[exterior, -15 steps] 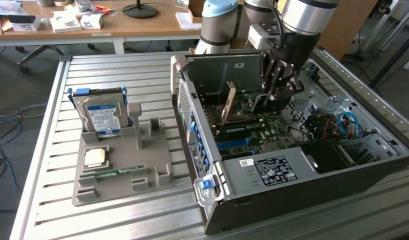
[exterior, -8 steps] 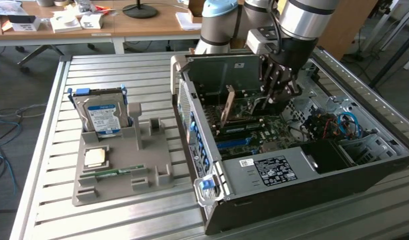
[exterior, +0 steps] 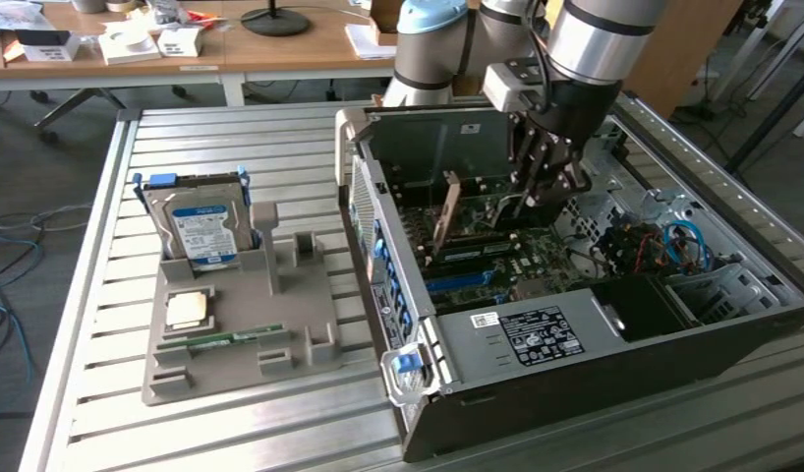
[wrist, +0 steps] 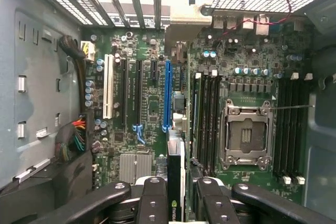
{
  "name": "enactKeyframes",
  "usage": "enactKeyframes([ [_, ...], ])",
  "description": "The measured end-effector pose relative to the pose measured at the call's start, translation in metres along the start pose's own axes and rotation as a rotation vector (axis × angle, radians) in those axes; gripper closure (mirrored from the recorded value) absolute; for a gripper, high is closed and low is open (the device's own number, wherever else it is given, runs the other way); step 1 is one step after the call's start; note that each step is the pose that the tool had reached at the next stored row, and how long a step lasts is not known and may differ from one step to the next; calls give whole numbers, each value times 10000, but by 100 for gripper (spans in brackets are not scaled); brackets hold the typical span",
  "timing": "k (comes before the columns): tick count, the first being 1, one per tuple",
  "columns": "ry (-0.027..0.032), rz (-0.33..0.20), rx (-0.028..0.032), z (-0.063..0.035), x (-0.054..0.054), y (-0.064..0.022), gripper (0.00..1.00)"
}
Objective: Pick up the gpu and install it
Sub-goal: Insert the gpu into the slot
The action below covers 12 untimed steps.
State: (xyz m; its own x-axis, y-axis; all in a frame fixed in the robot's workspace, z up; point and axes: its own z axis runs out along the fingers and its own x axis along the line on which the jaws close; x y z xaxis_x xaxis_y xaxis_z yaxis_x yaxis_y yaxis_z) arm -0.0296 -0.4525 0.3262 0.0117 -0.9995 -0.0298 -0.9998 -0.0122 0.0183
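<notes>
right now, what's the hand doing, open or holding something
hand: closed, holding the gpu

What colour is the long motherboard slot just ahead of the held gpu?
Blue: the slot shows best in the wrist view.

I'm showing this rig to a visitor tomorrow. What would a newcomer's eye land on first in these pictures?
Most striking is the open computer case at the exterior view's right, with the arm reaching into it. In the wrist view the gripper is shut on the gpu, edge-on above the motherboard. At the exterior view's left, a blue-labelled hard drive stands upright in a grey holder.
</notes>
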Motion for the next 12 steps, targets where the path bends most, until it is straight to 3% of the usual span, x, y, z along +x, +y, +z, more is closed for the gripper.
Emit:
enactKeyframes([
  [12,3,0,-1,60,2,-1,74],
])
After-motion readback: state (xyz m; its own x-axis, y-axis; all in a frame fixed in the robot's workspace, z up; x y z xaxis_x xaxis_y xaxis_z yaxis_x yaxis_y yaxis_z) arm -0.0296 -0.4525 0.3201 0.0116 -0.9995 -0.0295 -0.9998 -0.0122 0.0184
